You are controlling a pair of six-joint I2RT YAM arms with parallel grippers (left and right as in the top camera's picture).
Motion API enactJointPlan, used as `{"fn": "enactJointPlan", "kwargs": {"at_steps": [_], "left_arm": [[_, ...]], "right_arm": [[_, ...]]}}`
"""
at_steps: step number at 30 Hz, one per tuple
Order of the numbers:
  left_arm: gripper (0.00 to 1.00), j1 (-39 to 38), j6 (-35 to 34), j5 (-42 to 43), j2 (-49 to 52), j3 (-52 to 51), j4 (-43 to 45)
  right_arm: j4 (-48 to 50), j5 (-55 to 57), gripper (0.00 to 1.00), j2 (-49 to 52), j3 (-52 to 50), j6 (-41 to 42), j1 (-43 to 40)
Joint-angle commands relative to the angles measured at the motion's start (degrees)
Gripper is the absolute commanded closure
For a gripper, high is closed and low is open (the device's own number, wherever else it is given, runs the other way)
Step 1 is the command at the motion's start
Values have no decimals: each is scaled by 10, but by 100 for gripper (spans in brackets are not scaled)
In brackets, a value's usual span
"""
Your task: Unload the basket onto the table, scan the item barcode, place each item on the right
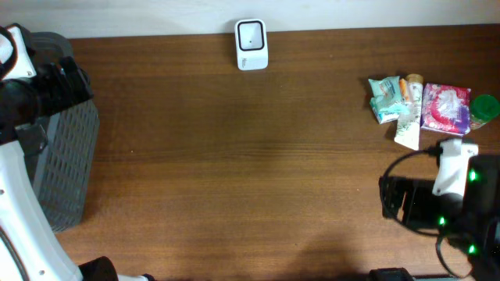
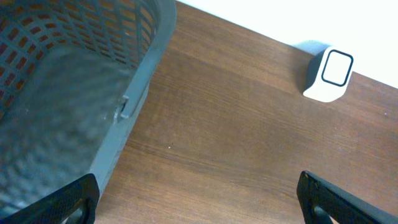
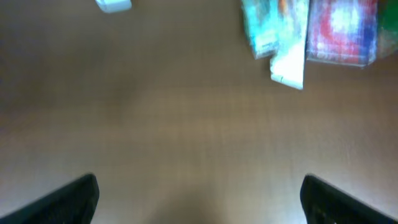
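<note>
The white barcode scanner [image 1: 251,44] stands at the table's back edge; it also shows in the left wrist view [image 2: 329,74] and, blurred, as the scanner [image 3: 113,5] in the right wrist view. The items lie in a pile at the back right: a teal packet [image 1: 384,99], a white tube [image 1: 408,125] and a pink packet [image 1: 445,107]. My right gripper [image 3: 199,199] hangs open and empty in front of that pile, with the teal packet [image 3: 273,28] and pink packet [image 3: 342,31] ahead. My left gripper [image 2: 199,202] is open and empty beside the basket.
A grey mesh basket [image 1: 66,133] stands at the table's left edge, and its rim [image 2: 149,68] fills the left of the left wrist view. A green-capped item [image 1: 485,109] lies at the pile's right end. Brown tabletop [image 1: 250,172] stretches between basket and pile.
</note>
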Motion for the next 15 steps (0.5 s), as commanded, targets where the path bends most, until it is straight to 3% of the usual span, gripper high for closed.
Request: {"fn": "enactJointPlan", "kwargs": {"at_steps": [1,4,7,15], "left_arm": [[1,-1,-3,0,-7,6,0],[1,-1,-3,0,-7,6,0],[1,-1,-3,0,-7,6,0],[1,-1,-3,0,-7,6,0]], "right_arm": [[76,-4,1,-99,-133,-28,3],[127,2,1,-190,-224,-31,3],[220,3,1,-261,-288,-108,-8],[436,3,1,-363,-506,-109,-32]]}}
